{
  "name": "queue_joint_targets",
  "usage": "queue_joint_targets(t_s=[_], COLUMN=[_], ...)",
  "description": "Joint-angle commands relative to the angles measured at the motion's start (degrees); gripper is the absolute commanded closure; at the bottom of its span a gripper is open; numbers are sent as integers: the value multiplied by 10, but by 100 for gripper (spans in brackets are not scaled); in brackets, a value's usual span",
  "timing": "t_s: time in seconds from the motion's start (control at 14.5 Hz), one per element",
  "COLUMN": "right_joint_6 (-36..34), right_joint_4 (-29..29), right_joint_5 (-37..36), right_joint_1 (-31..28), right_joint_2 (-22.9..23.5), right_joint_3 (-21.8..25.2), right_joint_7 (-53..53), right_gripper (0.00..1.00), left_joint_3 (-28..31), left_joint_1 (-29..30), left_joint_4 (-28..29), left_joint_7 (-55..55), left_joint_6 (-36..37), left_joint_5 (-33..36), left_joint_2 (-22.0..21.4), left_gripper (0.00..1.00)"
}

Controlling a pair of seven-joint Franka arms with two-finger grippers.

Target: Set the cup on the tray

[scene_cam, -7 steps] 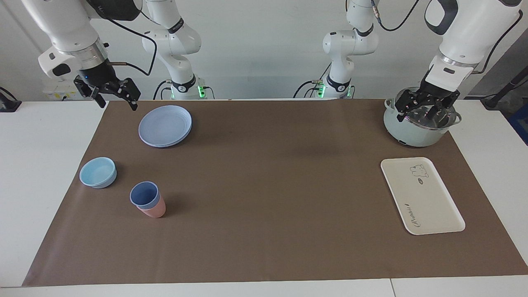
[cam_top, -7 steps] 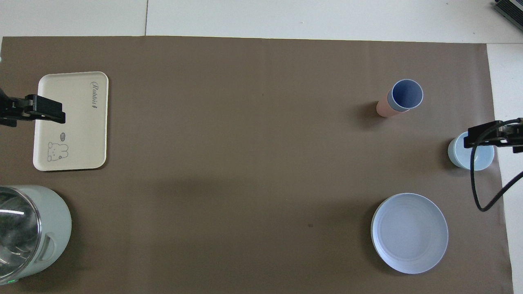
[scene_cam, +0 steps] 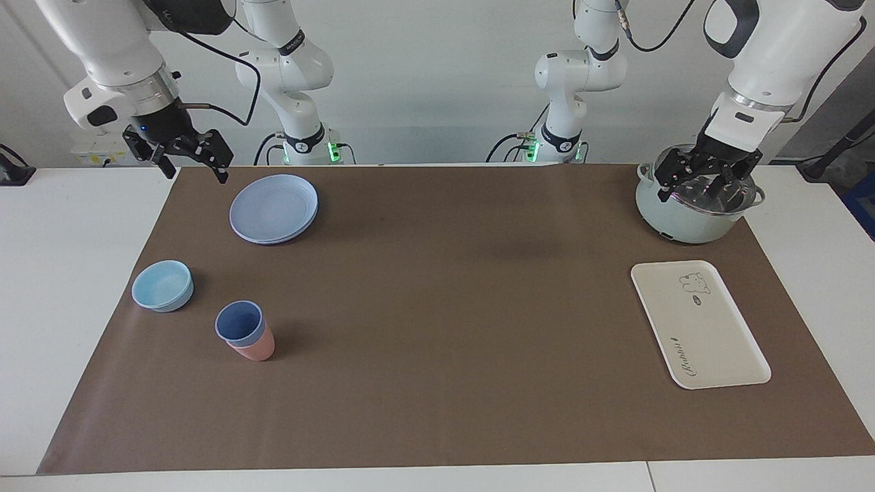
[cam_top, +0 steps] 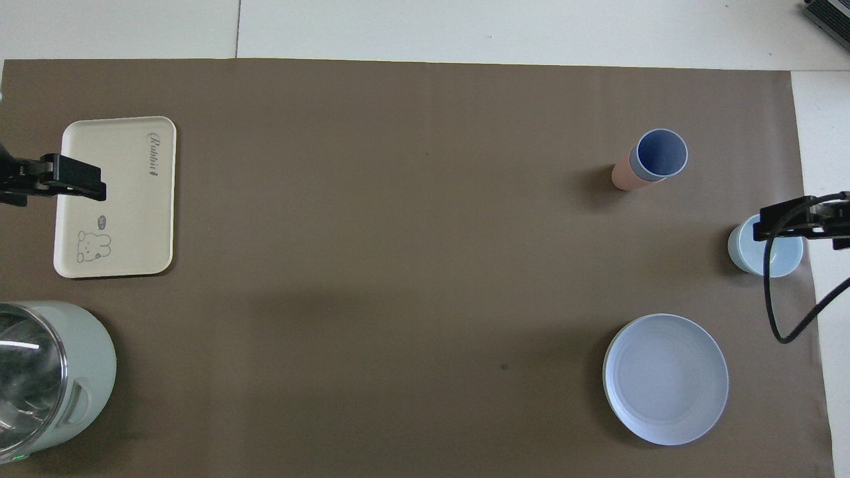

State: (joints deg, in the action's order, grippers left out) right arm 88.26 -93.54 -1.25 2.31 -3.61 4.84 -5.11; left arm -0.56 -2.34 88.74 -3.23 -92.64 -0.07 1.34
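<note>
The periwinkle-blue cup (scene_cam: 239, 322) stands upright, nested inside a salmon-pink cup (scene_cam: 256, 350), toward the right arm's end of the table; it also shows in the overhead view (cam_top: 661, 154). The cream-white tray (scene_cam: 704, 335) with a bear drawing lies flat toward the left arm's end, and shows in the overhead view too (cam_top: 129, 199). My right gripper (scene_cam: 190, 164) hangs open and empty in the air near the bowl. In the overhead view it (cam_top: 790, 224) covers the bowl's edge. My left gripper (scene_cam: 704, 183) hangs open and empty in the air near the tray. In the overhead view it (cam_top: 70, 182) overlaps the tray's edge.
A round blue plate (scene_cam: 273, 207) lies near the robots at the right arm's end. A light-blue bowl (scene_cam: 163, 285) sits beside the cups. A pale green pot (scene_cam: 690, 222) with a glass lid stands nearer to the robots than the tray. A brown mat (scene_cam: 444, 307) covers the table.
</note>
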Motion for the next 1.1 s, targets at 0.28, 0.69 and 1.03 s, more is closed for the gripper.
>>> queue_joint_targets(t_s=[0.28,0.69,1.03], right_joint_6=[74,229,287], right_joint_4=[-43,-131,-160], right_joint_5=[5,102,290], right_joint_1=[-21,-97,-166], right_joint_2=[-14,-10,57], right_joint_3=[0,1,1], right_joint_7=[114,425,742], right_gripper=[0,0,0], left_joint_3=[-2,-2,-2], left_joint_1=[4,4,5], left_joint_4=[11,13,13], left_joint_7=[36,74,71], left_joint_6=[-3,-4,-5], left_joint_5=[-6,-7,-7], left_joint_2=[-9,-9,-9], left_gripper=[0,0,0])
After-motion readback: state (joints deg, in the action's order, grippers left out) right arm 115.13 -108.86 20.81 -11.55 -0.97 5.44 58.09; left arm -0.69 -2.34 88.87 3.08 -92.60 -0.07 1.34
